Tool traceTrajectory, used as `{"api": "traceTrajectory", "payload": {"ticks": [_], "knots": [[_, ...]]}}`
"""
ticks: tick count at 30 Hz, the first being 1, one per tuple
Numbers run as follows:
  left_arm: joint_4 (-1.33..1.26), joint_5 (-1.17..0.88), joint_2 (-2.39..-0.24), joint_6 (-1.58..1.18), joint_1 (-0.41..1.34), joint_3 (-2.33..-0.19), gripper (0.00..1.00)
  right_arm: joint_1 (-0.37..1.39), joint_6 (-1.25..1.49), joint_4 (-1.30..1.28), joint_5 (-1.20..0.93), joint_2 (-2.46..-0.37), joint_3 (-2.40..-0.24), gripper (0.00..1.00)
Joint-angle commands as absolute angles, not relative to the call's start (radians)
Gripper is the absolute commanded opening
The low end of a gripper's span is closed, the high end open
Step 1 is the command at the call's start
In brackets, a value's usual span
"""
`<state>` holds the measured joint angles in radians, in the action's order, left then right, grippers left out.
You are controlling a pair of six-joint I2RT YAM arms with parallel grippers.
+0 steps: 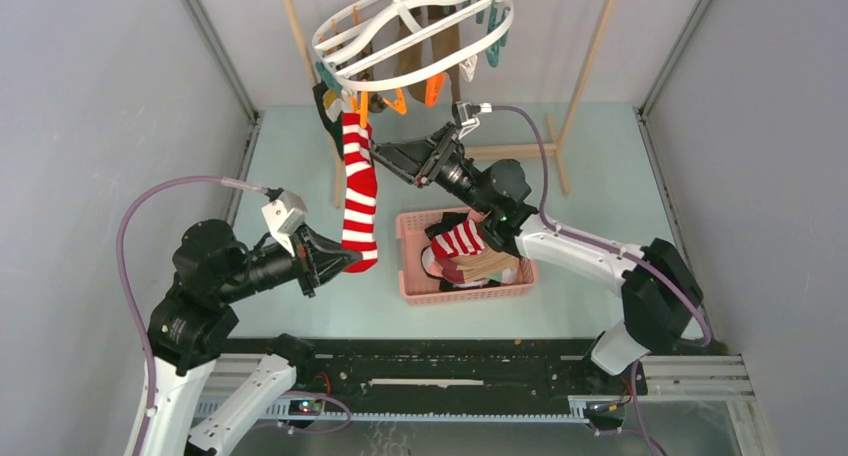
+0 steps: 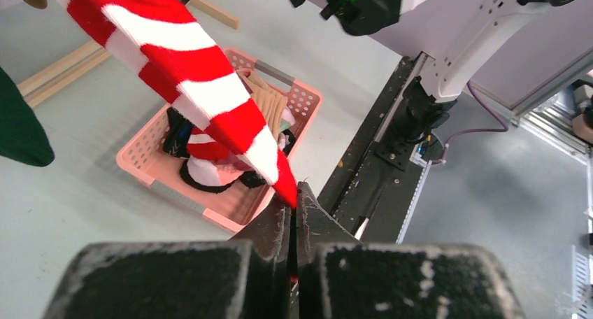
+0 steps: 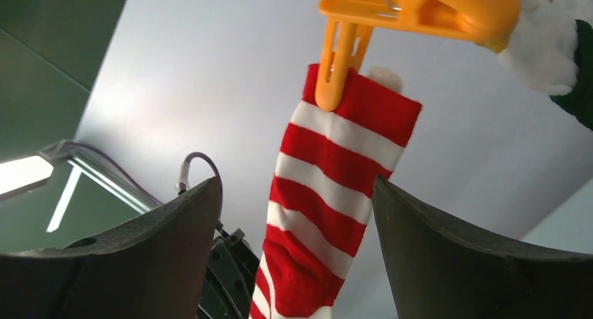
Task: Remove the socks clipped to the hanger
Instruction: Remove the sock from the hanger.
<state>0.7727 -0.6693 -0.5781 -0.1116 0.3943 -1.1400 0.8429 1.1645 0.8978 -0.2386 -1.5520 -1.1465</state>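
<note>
Sock removal, mid-task. Red-and-white striped sock [image 1: 360, 191] hangs by its cuff from an orange clothespin [image 3: 412, 11] under the white hanger [image 1: 412, 31], high above the pale green surface [image 1: 600, 176]. Left jaws are clenched on the sock's toe. Right jaws are released and spread wide to either side of the sock, just below the clothespin and clear of the fabric. Pink basket [image 1: 415, 286], on the surface just beside the hanging sock, holds other socks [image 1: 462, 241].

White oval hanger [image 1: 412, 31] hangs high, clothespins dangling. A red-and-white striped sock [image 1: 360, 191] hangs straight down from an orange clothespin [image 3: 412, 11]; tan socks [image 1: 443, 44], perhaps two, hang clipped behind.
</note>
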Motion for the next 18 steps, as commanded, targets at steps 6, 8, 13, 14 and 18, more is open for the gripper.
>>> {"api": "traceTrajectory", "payload": {"ticks": [6, 8, 13, 14, 18], "knots": [[0.761, -0.725, -0.572, -0.177, 0.399, -1.16, 0.0, 0.838, 1.439, 1.164, -0.227, -1.696, -1.183, 0.88], [0.761, -0.727, -0.574, -0.179, 0.4, -1.167, 0.0, 0.842, 1.474, 1.19, -0.23, -1.726, -1.21, 0.88], [0.761, -0.725, -0.581, -0.183, 0.399, -1.184, 0.0, 0.846, 1.538, 1.29, -0.218, -1.798, -1.266, 0.88], [0.762, -0.724, -0.581, -0.183, 0.399, -1.185, 0.0, 0.843, 1.555, 1.315, -0.213, -1.813, -1.282, 0.88], [0.768, -0.717, -0.581, -0.177, 0.4, -1.181, 0.0, 0.832, 1.592, 1.351, -0.209, -1.847, -1.338, 0.86]]}}
